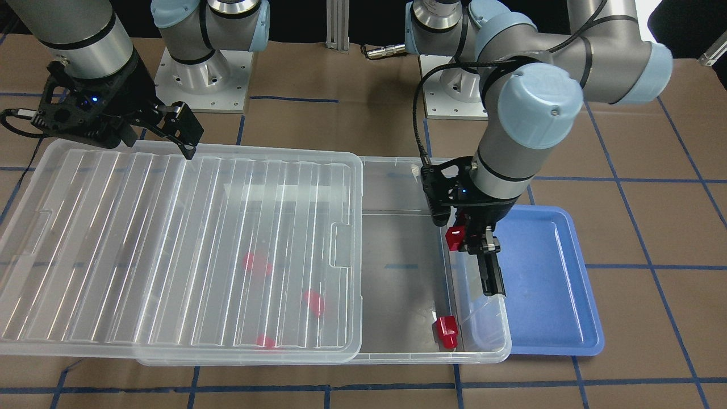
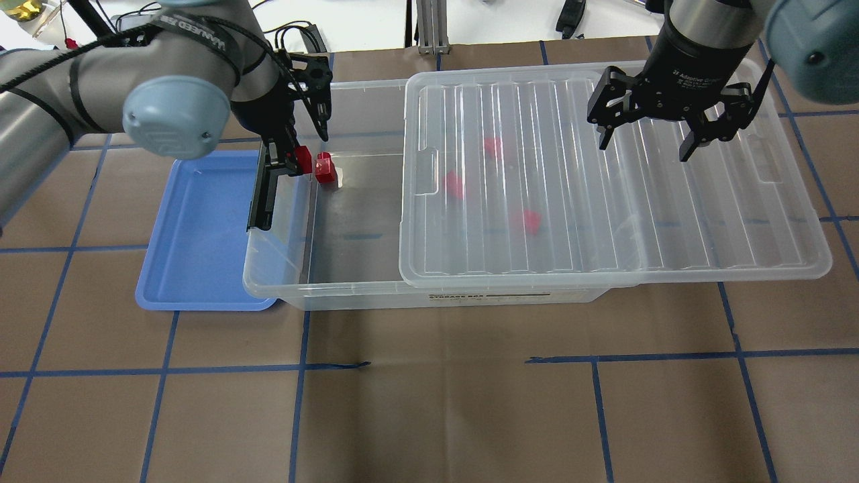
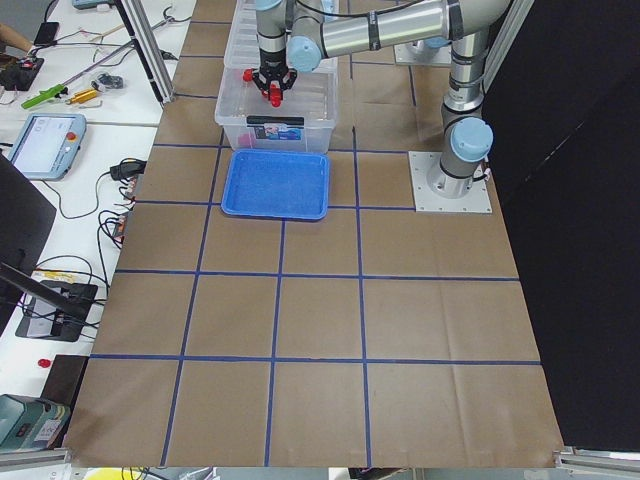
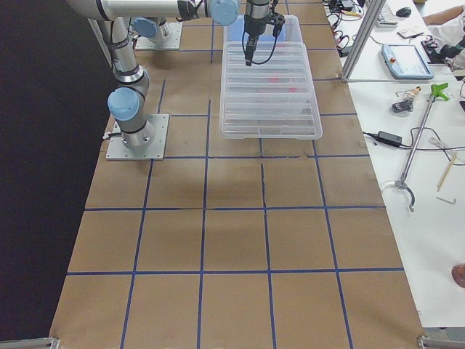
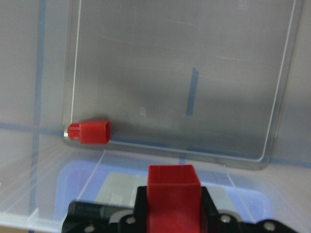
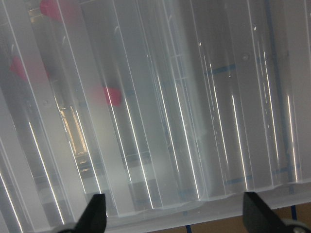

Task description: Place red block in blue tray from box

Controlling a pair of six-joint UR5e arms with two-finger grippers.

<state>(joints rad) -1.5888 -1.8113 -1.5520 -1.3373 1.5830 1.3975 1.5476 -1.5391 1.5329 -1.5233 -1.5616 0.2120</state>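
Note:
My left gripper (image 2: 298, 161) is shut on a red block (image 2: 303, 159), held above the open end of the clear box (image 2: 349, 290), near the wall beside the blue tray (image 2: 194, 235). The wrist view shows this block (image 5: 173, 191) between the fingers. A second red block (image 2: 325, 168) lies in the box's corner just beyond; it also shows in the front view (image 1: 447, 331). Three more red blocks (image 2: 455, 184) show blurred under the ribbed lid (image 2: 604, 201), which is slid toward my right. My right gripper (image 2: 645, 149) is open and empty above the lid. The tray holds nothing.
The lid overhangs the box's right end and covers most of it. The arm bases (image 1: 199, 79) stand behind the box. Brown table with blue tape grid stretches in front. A side bench with a tablet (image 3: 45, 145) and cables lies off the table.

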